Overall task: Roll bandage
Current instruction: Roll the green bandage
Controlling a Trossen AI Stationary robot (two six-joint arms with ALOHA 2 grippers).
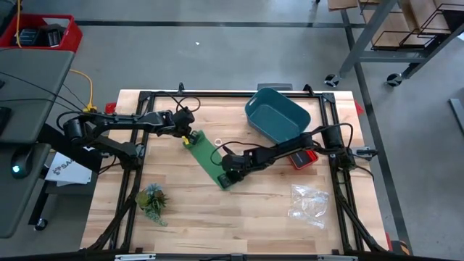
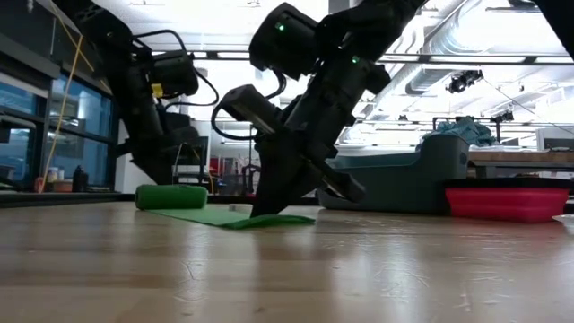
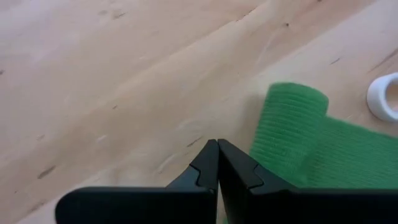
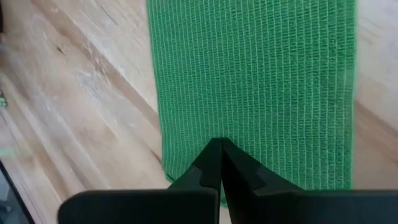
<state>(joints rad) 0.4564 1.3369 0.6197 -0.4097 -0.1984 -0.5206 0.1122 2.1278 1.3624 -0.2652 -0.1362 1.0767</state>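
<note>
The left gripper [image 1: 190,138] has its fingers pressed together and holds nothing; its tip sits just beside the rolled end of the bandage [image 1: 208,158], toward the far left part of the bench [image 1: 239,210]. The right gripper [image 1: 226,174] is also pinched closed, its tip pressing down on the flat free end of the green strip near the middle of the bench. The bandage lies diagonally between the two grippers, partly rolled at the left gripper's end. A small white ring [image 3: 384,98] lies just beside the strip. In the low view the right arm hides only the left edge of the teal bin [image 1: 277,116]. The red item [image 1: 304,158] beside the bin is partly covered by the right arm. No writing on the bench can be read
</note>
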